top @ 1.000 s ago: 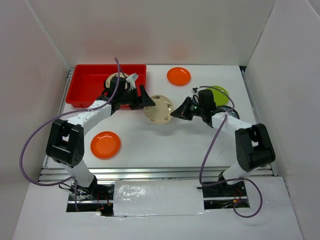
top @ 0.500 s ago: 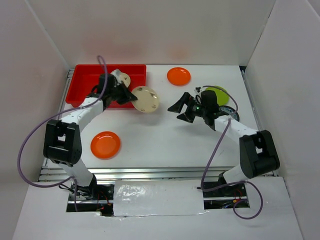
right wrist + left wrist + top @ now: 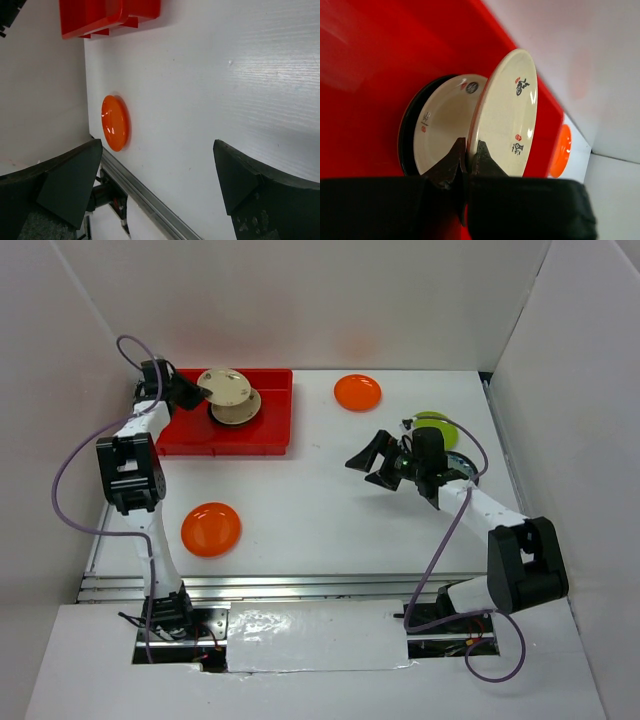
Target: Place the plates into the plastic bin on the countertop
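left end effector [image 3: 468, 150] grips beige plate [image 3: 506, 112] over bin [image 3: 365, 65].

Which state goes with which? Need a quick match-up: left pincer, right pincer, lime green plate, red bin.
Things:
1 left pincer
2 right pincer
3 lime green plate
4 red bin

States:
A open, empty, over the countertop
B shut on a tilted beige plate
C holds a second beige plate on a black plate
D lying on the countertop, right side

Pairs: 1-B, 2-A, 3-D, 4-C
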Robot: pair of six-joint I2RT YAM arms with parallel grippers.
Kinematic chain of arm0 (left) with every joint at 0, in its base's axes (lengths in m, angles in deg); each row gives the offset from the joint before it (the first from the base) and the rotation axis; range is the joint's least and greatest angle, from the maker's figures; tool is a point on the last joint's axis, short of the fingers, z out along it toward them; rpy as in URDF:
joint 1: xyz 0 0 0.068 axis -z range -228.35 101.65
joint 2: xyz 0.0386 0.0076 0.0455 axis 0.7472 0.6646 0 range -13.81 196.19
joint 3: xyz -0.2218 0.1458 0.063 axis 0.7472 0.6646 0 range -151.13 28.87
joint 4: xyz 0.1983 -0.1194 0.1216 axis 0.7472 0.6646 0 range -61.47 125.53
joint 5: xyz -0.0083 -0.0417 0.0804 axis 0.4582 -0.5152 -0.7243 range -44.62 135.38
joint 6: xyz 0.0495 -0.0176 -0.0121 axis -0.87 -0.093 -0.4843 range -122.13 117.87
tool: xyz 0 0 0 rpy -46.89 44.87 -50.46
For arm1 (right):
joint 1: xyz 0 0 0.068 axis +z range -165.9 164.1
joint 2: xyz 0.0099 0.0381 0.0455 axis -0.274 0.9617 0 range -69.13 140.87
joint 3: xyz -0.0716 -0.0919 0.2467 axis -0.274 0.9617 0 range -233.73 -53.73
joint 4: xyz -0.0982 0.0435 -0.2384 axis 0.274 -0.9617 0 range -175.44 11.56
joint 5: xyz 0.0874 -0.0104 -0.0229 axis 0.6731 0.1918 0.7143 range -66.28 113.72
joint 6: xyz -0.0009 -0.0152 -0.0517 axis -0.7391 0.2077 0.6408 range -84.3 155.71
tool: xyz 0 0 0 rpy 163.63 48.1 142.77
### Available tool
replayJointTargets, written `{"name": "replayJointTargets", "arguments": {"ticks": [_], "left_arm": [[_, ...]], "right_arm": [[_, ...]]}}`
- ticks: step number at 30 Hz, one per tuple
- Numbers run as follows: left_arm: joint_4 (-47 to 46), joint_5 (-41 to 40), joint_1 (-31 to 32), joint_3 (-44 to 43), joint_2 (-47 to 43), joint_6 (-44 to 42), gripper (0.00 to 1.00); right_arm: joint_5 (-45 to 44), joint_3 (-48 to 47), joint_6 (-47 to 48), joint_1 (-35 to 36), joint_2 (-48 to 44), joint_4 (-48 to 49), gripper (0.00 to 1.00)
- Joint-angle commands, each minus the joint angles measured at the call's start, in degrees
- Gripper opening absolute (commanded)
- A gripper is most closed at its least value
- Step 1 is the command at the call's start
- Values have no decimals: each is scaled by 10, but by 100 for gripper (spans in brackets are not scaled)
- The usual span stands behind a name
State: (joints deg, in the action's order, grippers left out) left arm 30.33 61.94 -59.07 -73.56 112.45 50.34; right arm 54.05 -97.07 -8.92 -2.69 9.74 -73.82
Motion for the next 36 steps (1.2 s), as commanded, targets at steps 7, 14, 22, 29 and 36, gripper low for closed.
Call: {"name": "replayJointTargets", "arguments": {"ticks": [7,14,22,29,36], "left_arm": [[20,48,18,-48,22,-5,38],[139,-134,40,-11,-111,-67,99],[371,-267,62,-57,-182,-105,99],[353,-218,57,49,-260,-111,99],[349,-211,91,159,-445,-126,99]], "right_arm": [[-5,2,29,-4,-27,-15,100],[-42,-15,47,25,-25,-36,100],[-83,-71,3,192,92,28,100],[-122,-213,-53,325,271,42,100],[-107,-323,-110,376,393,67,95]]}}
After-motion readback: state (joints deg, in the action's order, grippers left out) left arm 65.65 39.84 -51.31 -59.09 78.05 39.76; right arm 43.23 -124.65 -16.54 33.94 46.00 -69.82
